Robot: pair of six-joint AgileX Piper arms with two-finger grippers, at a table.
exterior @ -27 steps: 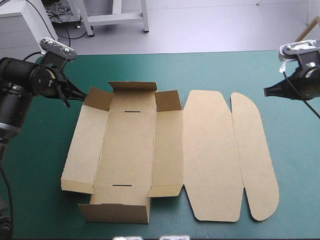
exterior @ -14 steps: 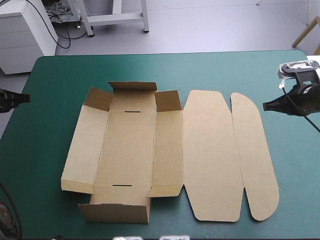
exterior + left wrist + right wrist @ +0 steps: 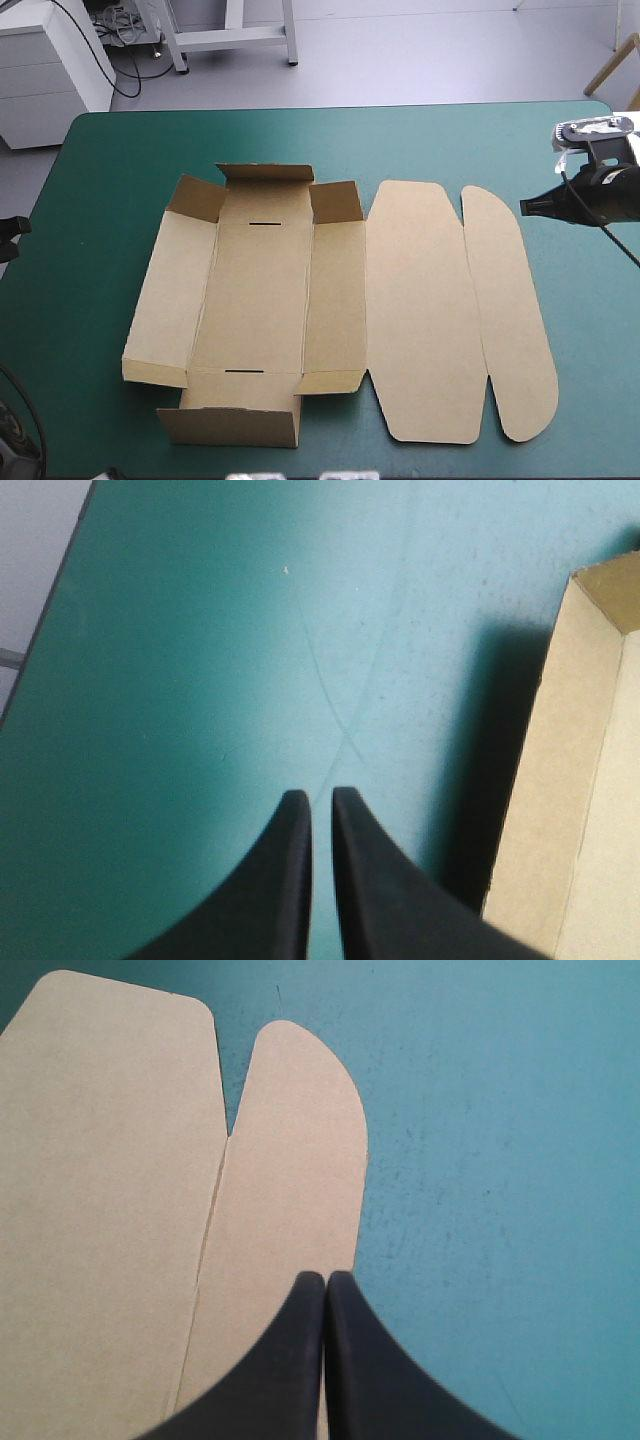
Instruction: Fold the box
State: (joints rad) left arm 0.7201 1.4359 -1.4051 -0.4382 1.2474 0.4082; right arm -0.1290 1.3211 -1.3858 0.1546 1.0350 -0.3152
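The brown box (image 3: pixel 255 300) lies mid-table as a cut sheet. Its left part has low walls and corner flaps partly raised, while the lid panel (image 3: pixel 420 310) and the rounded flap (image 3: pixel 510 320) lie flat to the right. My right gripper (image 3: pixel 527 207) hovers near the table's right edge, shut and empty, pointing at the rounded flap (image 3: pixel 290 1160); in its own view the gripper (image 3: pixel 325 1278) stands over that flap's outer edge. My left gripper (image 3: pixel 321 798) is slightly open and empty above bare teal-green cover, with the box's raised left wall (image 3: pixel 555 780) beside it. In the high view only a black bit of the left arm (image 3: pixel 12 228) shows.
Bare teal-green cover (image 3: pixel 90 200) surrounds the box on all sides, widest at the far side and the left. The table's left edge (image 3: pixel 45 620) runs close to my left gripper. A white cabinet (image 3: pixel 50 60) stands beyond the far left corner.
My left arm has pulled back from the box's far left corner, leftward and almost out of the high view. The right gripper has barely shifted. The box has not moved.
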